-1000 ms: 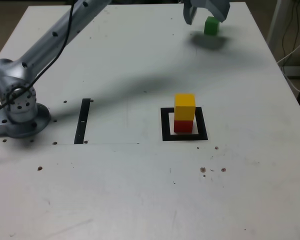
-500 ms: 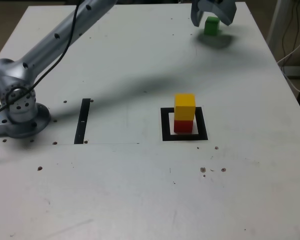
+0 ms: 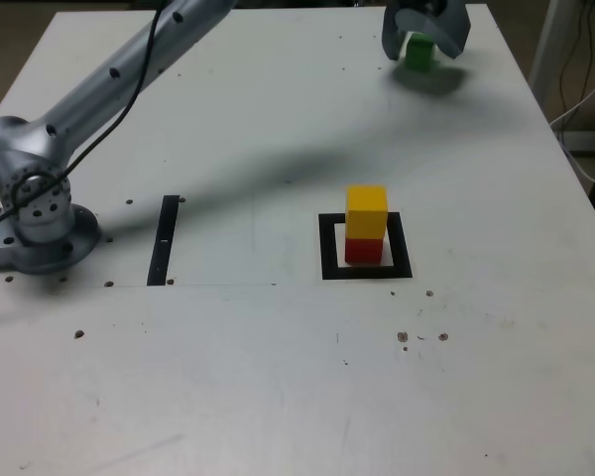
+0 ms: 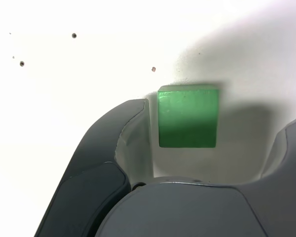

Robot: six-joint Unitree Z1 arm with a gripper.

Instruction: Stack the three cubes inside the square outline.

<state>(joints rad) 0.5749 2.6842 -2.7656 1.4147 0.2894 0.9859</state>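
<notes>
The green cube (image 3: pixel 417 52) rests on the white table at the far right of the exterior view. My gripper (image 3: pixel 423 38) is lowered over it and stands open, one finger on each side. In the wrist view the green cube (image 4: pixel 188 116) lies between the dark fingers (image 4: pixel 133 123); one finger is right beside its side and a gap separates it from the other. The gripper (image 4: pixel 218 118) is not clamped on it. A yellow cube (image 3: pixel 366 211) sits on a red cube (image 3: pixel 364 250) inside the black square outline (image 3: pixel 328 248) in the table's middle.
A thin black strip (image 3: pixel 164 240) lies flat to the exterior view's left of the outline. The arm's base (image 3: pixel 40 213) stands at the table's left edge, its link reaching diagonally across. Cables (image 3: pixel 578 99) hang off the table's right edge.
My gripper has moved to the exterior view's right and come down around the green cube, which was beside it before. Its jaws have narrowed a little. The stack has not moved.
</notes>
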